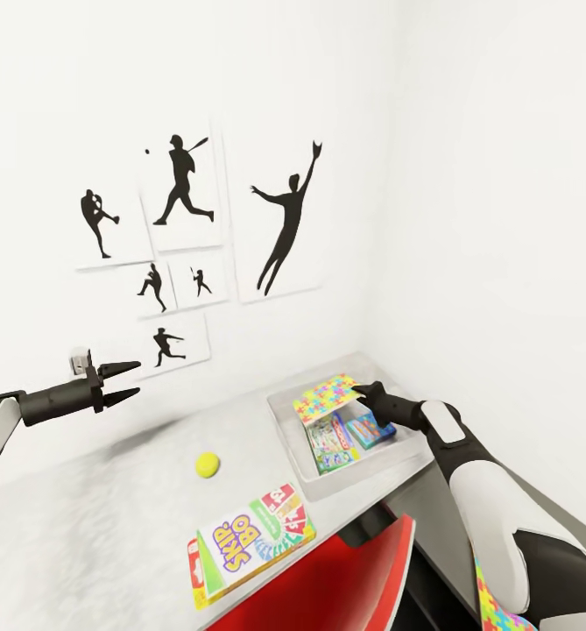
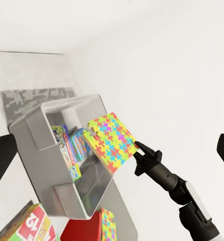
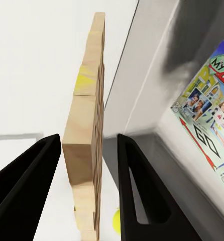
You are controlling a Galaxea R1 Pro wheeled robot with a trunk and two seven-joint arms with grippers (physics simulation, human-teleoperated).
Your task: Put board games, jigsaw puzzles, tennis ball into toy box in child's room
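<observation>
Left claw [image 1: 128, 382]: held raised and level, fingers parted, nothing gripped. Right claw [image 1: 363, 393]: arm extended forward, fingers set either side of a thin board's edge.

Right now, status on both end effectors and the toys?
Right end effector holds jigsaw puzzle over toy box. Left end effector open, empty. Tennis ball and SKIP BO box still on table.

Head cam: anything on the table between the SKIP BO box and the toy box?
No, bare tabletop in the head view. The SKIP BO box lies nearer, the toy box farther right; the tennis ball sits off to the left of that stretch.
</observation>
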